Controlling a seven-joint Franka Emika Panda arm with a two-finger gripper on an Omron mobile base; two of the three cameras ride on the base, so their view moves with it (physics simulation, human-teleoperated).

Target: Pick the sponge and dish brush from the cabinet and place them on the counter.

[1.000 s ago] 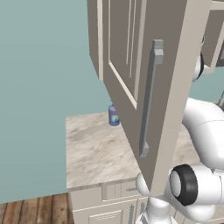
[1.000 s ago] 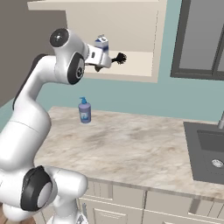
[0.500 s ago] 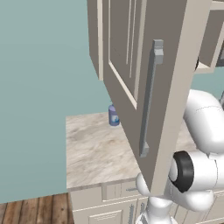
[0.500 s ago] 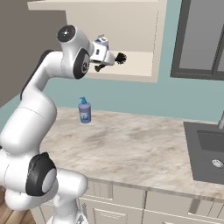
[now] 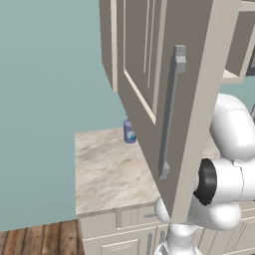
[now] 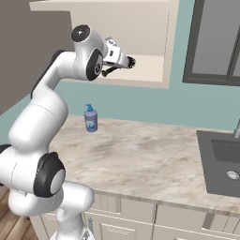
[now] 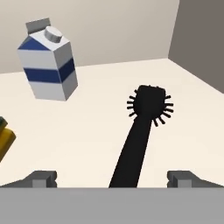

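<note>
I see the dish brush (image 7: 141, 131) lying handle toward me, bristle head upper right; gripper (image 7: 112, 178) spread wide astride the handle. Sponge (image 7: 4, 141) cut off at left edge.

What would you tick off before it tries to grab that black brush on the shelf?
1. Cabinet door swung open: ok.
2. Gripper open wide: ok, its fingertips stand far apart on either side of the handle.
3. Dish brush lined up between the tips: ok, the handle runs up the middle in the hand view.
4. Milk carton out of the way: ok, it stands off to one side, apart from the brush.
5. Yellow thing at the edge is the sponge: cannot tell.
6. Room on the counter to set it down: ok, beside the soap bottle.
</note>
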